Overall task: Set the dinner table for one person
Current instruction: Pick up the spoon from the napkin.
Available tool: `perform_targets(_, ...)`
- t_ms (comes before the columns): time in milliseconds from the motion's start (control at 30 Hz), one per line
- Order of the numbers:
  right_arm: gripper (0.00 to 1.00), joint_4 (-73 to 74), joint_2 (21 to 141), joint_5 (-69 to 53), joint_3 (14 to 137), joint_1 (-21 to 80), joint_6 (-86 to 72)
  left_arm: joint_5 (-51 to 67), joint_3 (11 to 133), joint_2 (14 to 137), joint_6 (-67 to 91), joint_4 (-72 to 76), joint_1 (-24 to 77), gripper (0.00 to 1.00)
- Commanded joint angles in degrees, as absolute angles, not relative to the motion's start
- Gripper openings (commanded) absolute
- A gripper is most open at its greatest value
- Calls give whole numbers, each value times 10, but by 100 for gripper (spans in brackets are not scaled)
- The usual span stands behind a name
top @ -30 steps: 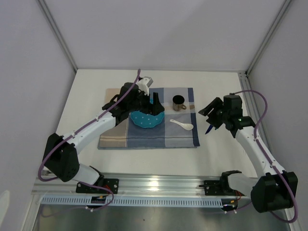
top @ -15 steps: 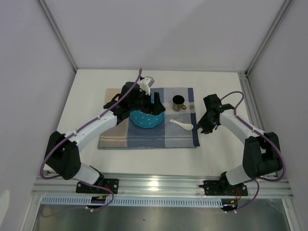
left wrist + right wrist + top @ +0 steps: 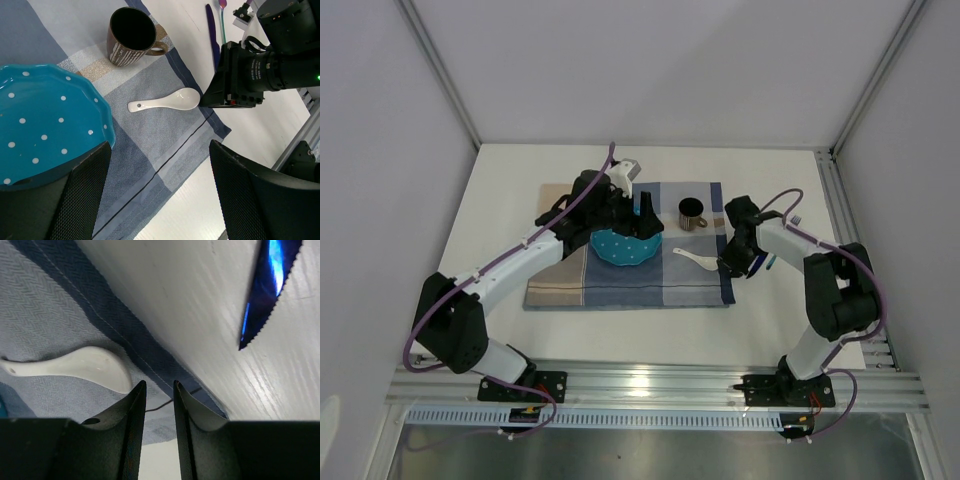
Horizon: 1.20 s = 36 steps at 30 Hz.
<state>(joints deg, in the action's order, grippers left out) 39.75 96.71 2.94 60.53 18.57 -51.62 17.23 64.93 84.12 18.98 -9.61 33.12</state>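
STEP: cutlery, likely spoon [image 3: 167, 100] | RIGHT: right gripper [image 3: 158, 390] low at placemat [image 3: 650, 285] edge, jaws a slim gap apart, nothing between | LEFT: left gripper [image 3: 157, 155] over plate [image 3: 45, 135], jaws wide, empty | TABLE: table [image 3: 500, 190] under placemat, bearing all | NEXT: probably widen, straddle spoon bowl.

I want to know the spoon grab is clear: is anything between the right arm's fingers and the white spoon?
Nothing visible does. The right gripper, narrowly open, hovers over the placemat's right edge just beside the spoon's bowl end. The blue knife lies off to the other side on the table.
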Motion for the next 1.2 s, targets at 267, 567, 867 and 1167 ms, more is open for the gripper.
perform_targets(267,31,376,997,43,655,200,-526,177,648,827,176,-90,330,83)
perform_targets(567,27,377,992,18,667,209,-519,181,643,822,174,-88,330,83)
perform_targets(867,29,386,962,6,674,211,-516,180,643,821,171,-90,330,83)
perform_targets(1167,29,376,1002,7,680,210,-518,180,642,821,170,-90,330,83)
